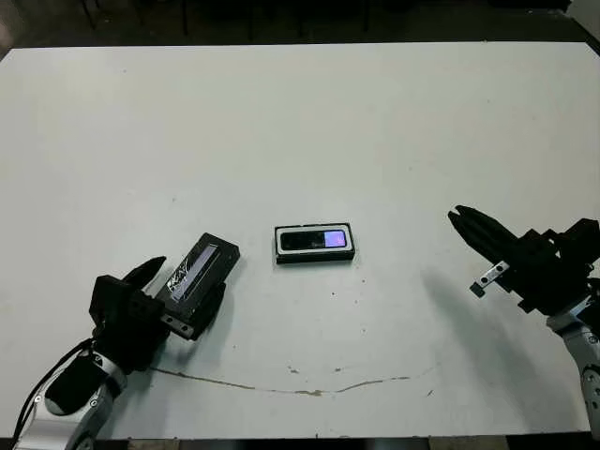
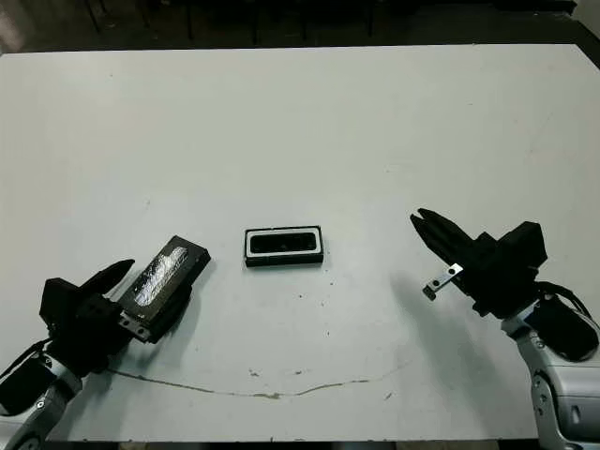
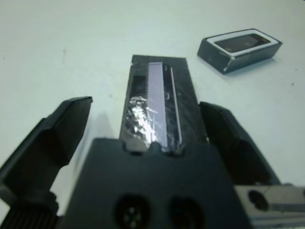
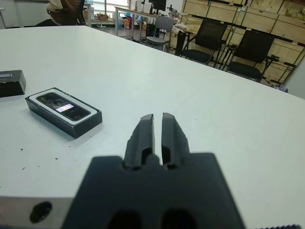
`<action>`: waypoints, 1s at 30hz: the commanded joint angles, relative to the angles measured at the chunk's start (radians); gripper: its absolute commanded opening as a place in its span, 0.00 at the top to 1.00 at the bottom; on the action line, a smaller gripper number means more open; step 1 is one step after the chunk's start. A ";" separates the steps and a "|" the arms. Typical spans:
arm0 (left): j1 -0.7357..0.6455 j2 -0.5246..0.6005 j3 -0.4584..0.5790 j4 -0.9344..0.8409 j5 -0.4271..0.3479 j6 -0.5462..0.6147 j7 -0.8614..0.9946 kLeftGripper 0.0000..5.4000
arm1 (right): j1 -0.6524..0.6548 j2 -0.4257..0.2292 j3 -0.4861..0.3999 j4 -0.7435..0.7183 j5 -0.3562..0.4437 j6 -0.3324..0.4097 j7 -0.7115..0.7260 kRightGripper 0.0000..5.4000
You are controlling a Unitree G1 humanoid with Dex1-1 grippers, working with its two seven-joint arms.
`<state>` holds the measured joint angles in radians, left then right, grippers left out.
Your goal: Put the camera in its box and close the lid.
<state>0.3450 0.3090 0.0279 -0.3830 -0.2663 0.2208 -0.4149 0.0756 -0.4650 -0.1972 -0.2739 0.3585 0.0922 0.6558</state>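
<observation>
The camera point(image 1: 314, 240), dark with a bluish-purple patch, lies inside the white-lined black box point(image 1: 315, 256) at the table's middle. The black lid point(image 1: 208, 261), showing a pale strip and a silvery patch, sits tilted to the box's left. It lies between the fingers of my left gripper point(image 1: 185, 286). In the left wrist view one finger point(image 3: 228, 138) is against the lid's side and the other finger point(image 3: 62, 124) stands clear of it, so the gripper is open. My right gripper point(image 1: 459, 217) hovers right of the box, shut and holding nothing.
A thin brown crack line point(image 1: 281, 386) runs along the table near its front edge. Beyond the far edge the right wrist view shows black chairs point(image 4: 252, 47), wooden crates and a person point(image 4: 64, 7).
</observation>
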 commanded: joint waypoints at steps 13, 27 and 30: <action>0.002 0.053 -0.075 -0.001 0.000 0.076 -0.064 0.48 | 0.028 -0.018 0.002 -0.027 -0.025 0.040 -0.031 1.00; -0.052 0.088 -0.021 -0.113 -0.061 0.208 -0.054 0.48 | 0.013 -0.004 0.008 0.003 -0.003 0.023 -0.006 1.00; -0.087 0.097 0.012 -0.103 -0.068 0.171 -0.068 0.48 | 0.008 -0.001 0.010 0.017 0.007 0.012 0.008 1.00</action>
<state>0.2660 0.3908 0.0245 -0.4955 -0.3342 0.3985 -0.4780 0.0778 -0.4649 -0.1945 -0.2739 0.3611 0.1100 0.6538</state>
